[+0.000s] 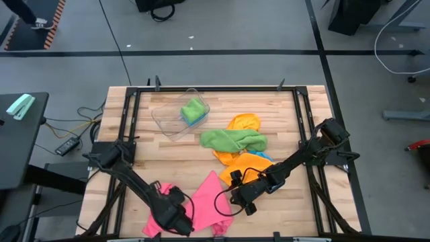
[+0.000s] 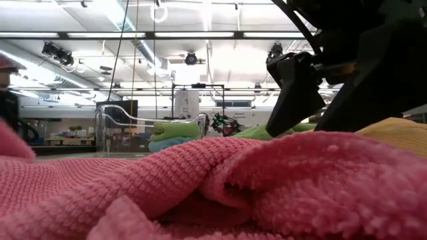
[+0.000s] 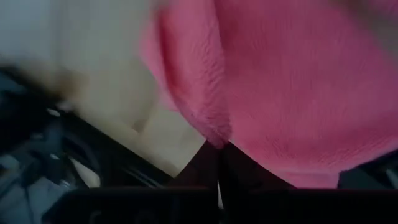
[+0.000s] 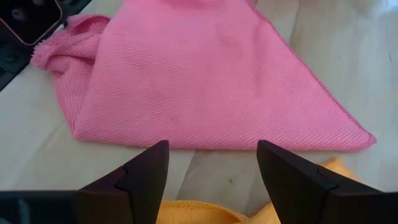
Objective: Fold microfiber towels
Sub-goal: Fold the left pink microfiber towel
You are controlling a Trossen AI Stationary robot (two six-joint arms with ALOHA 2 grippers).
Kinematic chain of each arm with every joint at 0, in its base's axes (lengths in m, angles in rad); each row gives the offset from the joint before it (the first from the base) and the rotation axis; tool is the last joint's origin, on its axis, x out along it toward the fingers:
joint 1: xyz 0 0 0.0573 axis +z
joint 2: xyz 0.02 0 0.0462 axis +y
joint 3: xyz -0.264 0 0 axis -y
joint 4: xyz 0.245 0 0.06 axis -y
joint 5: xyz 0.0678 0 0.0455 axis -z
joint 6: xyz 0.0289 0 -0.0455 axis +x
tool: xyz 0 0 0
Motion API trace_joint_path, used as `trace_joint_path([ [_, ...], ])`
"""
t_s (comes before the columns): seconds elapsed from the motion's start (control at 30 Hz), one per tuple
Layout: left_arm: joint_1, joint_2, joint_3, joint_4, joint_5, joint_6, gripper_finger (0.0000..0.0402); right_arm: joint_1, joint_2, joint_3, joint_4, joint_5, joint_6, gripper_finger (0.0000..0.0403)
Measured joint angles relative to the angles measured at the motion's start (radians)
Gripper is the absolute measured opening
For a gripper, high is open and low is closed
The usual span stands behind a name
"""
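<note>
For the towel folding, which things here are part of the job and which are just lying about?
Part of the job:
- pink towel, pinched by the shut left end effector
- green towel, loose
- orange towels, loose
- right end effector, open beside the pink towel
- folded green and blue towels in the clear tub

Lying about:
- black device beside the table

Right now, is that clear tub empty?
No. The tub holds folded green and blue towels, one atop the other.
</note>
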Motion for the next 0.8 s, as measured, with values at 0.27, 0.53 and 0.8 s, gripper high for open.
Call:
trace_joint_path([
  [0.27, -0.01, -0.08, 0.037, 0.004, -0.22, -0.025, 0.0005, 0.0, 0.0, 0.001, 0.122, 0.0, -0.041, 0.0252],
  [0.53, -0.004, -0.169, 0.044, 0.072, -0.468, -0.012, 0.0009, 0.01, 0.0, 0.001, 0.147, 0.0, -0.137, 0.0252],
  [0.8, 0.001, -0.276, 0.044, 0.213, -0.782, 0.065, 0.0006, 0.081, -0.079, 0.029, 0.147, 0.123, -0.236, 0.0252],
])
